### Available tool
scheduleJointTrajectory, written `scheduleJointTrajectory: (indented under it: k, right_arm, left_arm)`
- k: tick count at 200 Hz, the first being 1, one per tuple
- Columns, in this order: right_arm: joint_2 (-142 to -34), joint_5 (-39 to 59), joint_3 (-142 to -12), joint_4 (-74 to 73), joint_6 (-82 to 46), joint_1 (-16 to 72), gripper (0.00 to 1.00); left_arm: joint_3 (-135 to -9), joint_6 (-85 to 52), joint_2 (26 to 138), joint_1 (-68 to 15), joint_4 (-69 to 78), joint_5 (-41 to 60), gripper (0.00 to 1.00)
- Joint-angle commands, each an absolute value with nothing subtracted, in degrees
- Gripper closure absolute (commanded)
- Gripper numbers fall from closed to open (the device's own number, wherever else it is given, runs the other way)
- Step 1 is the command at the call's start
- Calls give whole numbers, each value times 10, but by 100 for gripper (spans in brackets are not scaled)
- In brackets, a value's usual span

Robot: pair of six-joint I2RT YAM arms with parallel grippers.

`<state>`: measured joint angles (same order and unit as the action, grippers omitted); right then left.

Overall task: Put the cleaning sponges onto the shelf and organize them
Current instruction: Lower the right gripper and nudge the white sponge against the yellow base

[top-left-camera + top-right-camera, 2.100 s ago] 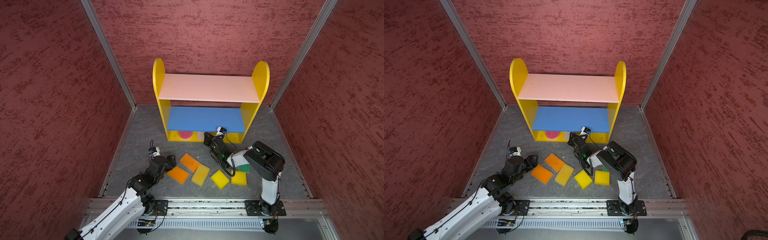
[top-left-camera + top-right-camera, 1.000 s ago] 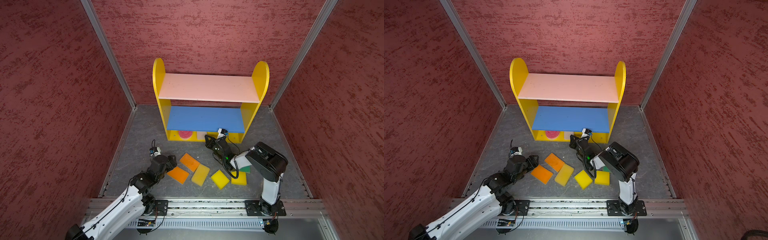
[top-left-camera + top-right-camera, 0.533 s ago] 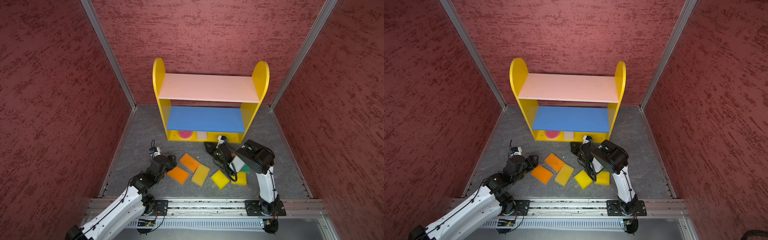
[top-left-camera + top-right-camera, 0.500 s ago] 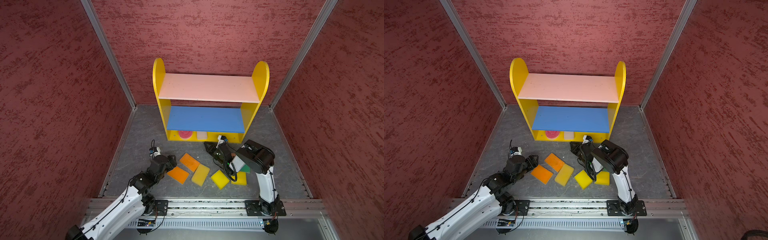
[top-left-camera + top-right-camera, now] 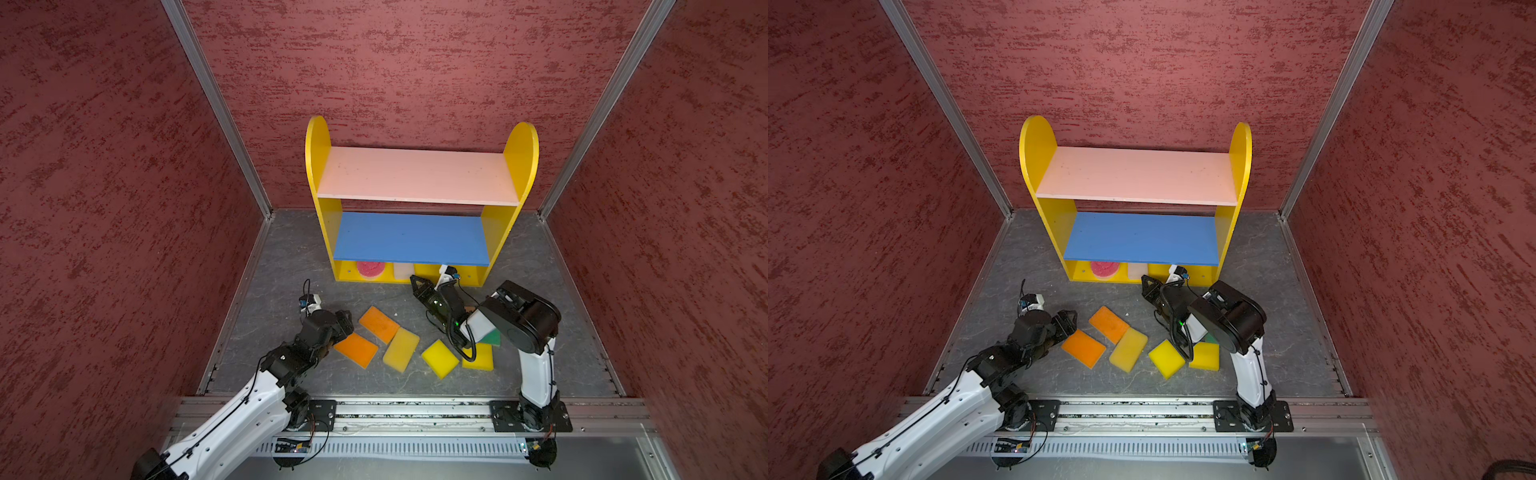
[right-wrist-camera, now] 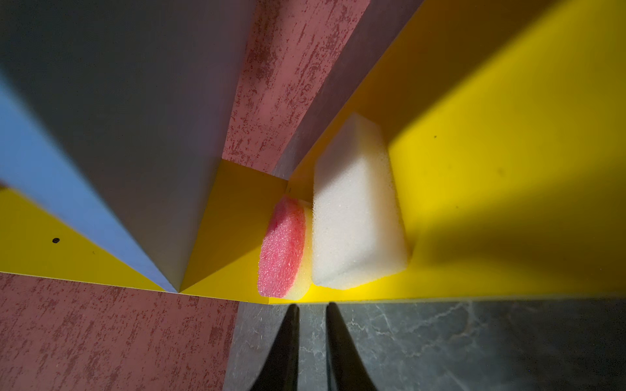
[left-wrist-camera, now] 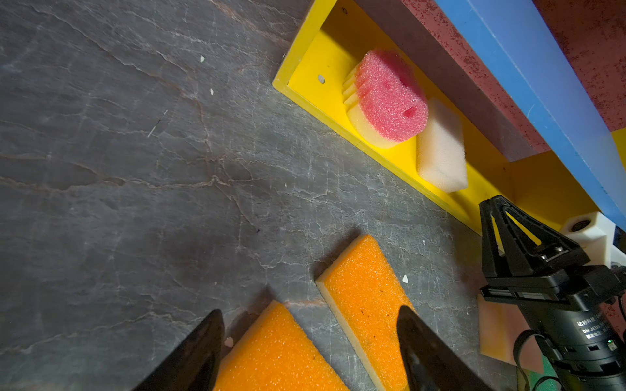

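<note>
The shelf holds only the round red-pink sponge and the off-white sponge, slightly apart on its yellow base; the others lie on the table. The left tool gapes wide over an orange sponge. The right tool, nearly closed and empty, sits at the base's front, where a stray sweep could topple that pair.

On the base of the shelf, the pink sponge and white sponge fill the left; the right half lies free.
</note>
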<state>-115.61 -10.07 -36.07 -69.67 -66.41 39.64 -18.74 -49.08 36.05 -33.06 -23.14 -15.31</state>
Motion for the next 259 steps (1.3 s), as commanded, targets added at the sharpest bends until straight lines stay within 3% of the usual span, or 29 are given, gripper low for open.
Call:
scheduleJointTrajectory:
  k: [1, 133, 259]
  right_arm:
    - [-1149, -147, -374, -647, -673, 395, 82]
    - [-1193, -192, -437, -611, -650, 395, 78]
    - [-1196, -184, -438, -607, -674, 395, 95]
  left_arm:
    - [-184, -488, 360, -327, -230, -151, 20]
    - [-179, -489, 356, -326, -234, -146, 20]
    - [-172, -494, 366, -326, -226, -142, 20]
